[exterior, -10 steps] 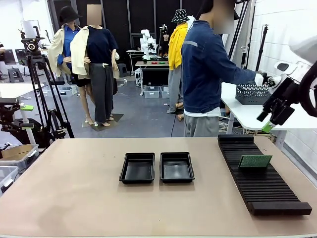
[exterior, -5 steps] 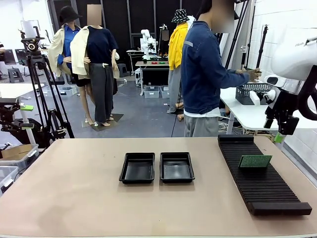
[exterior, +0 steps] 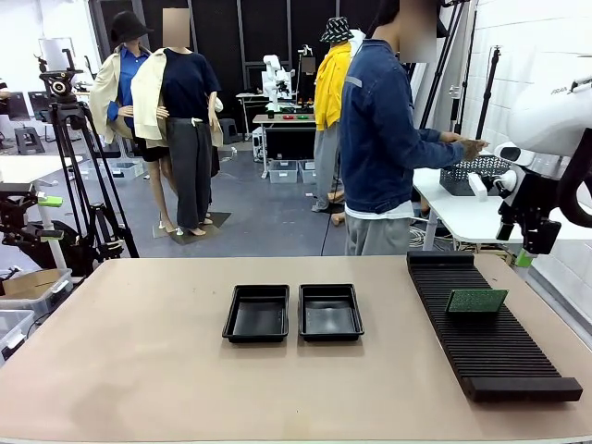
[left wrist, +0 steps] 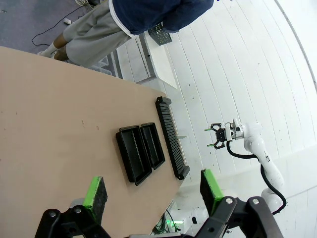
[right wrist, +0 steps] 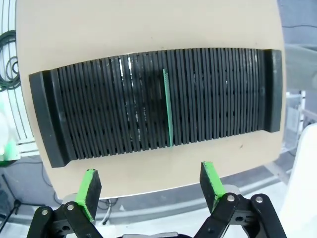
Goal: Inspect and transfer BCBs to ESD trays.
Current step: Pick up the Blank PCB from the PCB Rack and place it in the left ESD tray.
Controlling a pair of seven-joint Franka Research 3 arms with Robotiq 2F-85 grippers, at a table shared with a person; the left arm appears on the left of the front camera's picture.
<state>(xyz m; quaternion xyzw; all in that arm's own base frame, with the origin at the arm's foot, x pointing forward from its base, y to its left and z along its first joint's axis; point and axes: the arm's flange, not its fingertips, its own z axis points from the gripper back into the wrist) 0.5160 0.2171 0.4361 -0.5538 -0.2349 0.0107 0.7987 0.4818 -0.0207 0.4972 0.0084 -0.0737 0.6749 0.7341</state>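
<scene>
Table [exterior: 139,370]: wide bare surface is left along the near and left edges.
ESD trays [exterior: 257,313]: set side by side at mid-table, rims just apart.
BCB [exterior: 476,301]: stood on edge in the slotted rack [exterior: 490,333] by the right edge.
Right gripper [right wrist: 148,181]: held spread, well above the rack, nothing gripped.
Left gripper [left wrist: 153,191]: held spread, high over the table, nothing gripped.

We make out one short line of dark lettering [exterior: 561,91] on the white shell of the right arm [exterior: 555,120], beginning "FRA" and cut off at the picture's edge. Any marking on the BCB [exterior: 476,301] standing in the black slotted rack [exterior: 490,342] is too small for us to read.
</scene>
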